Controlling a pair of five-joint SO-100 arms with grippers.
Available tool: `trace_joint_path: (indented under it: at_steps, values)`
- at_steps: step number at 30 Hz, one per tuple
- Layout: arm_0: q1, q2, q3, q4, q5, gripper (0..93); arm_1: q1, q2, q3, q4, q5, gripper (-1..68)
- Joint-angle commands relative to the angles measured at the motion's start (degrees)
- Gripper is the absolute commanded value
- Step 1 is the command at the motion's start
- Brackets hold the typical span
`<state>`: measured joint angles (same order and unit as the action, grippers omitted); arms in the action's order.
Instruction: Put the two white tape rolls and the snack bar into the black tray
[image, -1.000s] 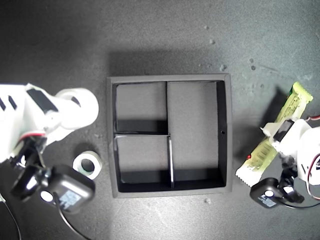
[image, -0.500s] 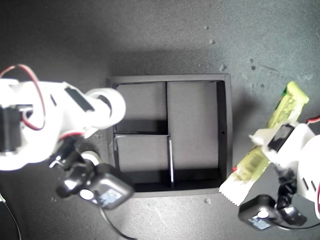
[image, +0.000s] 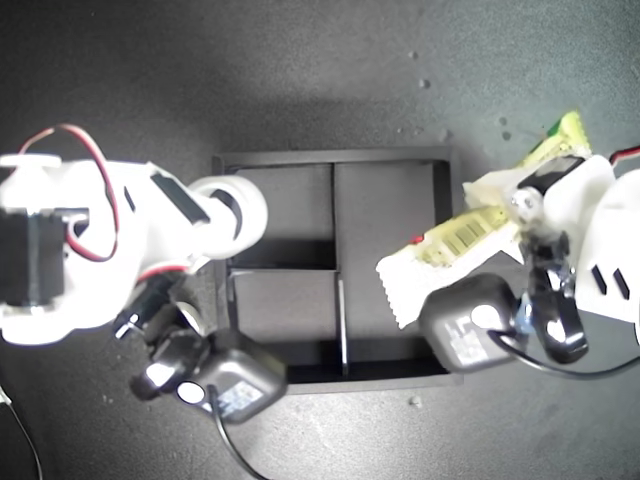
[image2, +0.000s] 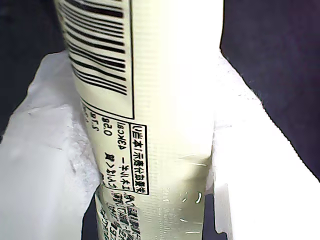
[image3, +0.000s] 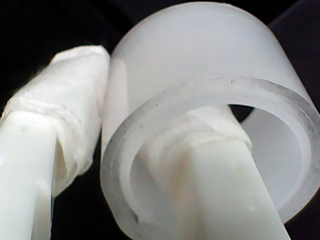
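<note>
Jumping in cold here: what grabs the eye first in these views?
Both arms are loaded over the black tray. My first end effector holds the snack bar slanted above the tray's long compartment at the exterior view's right. My second end effector carries a white tape roll at the tray's upper-left corner, one finger through its hole.

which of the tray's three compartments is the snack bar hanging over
The long one, on the exterior view's right of the black tray. The snack bar's crimped end hangs over it; the two small compartments lie clear of it.
</note>
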<state>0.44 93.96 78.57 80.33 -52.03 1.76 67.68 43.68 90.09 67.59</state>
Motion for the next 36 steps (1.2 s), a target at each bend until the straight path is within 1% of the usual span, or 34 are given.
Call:
trace_joint_path:
  at_steps: [1,3,5,6,11,14,18,22,25,29,33,36]
  values:
    - [-0.2,3.9,-0.4,0.2,0.0,0.0,1.1,0.6,-1.0,-1.4,4.7,3.6]
    - [-0.2,4.2,-0.2,0.2,0.4,0.0,0.9,0.5,-0.9,-2.7,2.2,2.8]
    - [-0.3,4.6,0.3,0.2,0.7,0.0,0.3,0.5,-1.7,-3.8,-3.6,2.6]
    - [-0.3,4.6,0.4,0.2,0.8,0.0,-0.1,0.5,-2.0,-4.8,-8.8,2.4]
    - [-0.8,3.9,0.4,0.2,1.1,0.0,-2.5,0.4,-3.7,-3.3,-27.9,3.0]
    - [-1.8,2.1,-0.4,0.0,0.4,0.1,-5.8,0.4,-3.7,-3.1,-38.1,3.6]
    - [-2.7,-3.0,-4.9,0.0,-0.3,0.2,-11.6,0.2,-2.7,-6.8,-49.0,2.3]
    - [-1.9,-11.2,-13.2,0.1,-1.5,0.3,-14.3,-3.9,-5.5,-9.2,-51.9,2.0]
    - [-0.7,-19.2,-21.7,1.8,-2.1,0.5,-14.7,-10.2,-12.4,-9.2,-52.6,1.9]
    - [0.3,-29.6,-33.5,6.4,-2.7,0.6,-14.3,-15.7,-18.4,-9.2,-52.9,2.0]
    - [0.4,-38.6,-45.2,13.1,-4.1,0.6,-14.4,-16.1,-17.8,-10.5,-53.0,1.9]
    - [0.5,-48.0,-61.8,23.0,-4.8,0.7,-14.6,-16.1,-16.8,-11.5,-52.7,1.9]
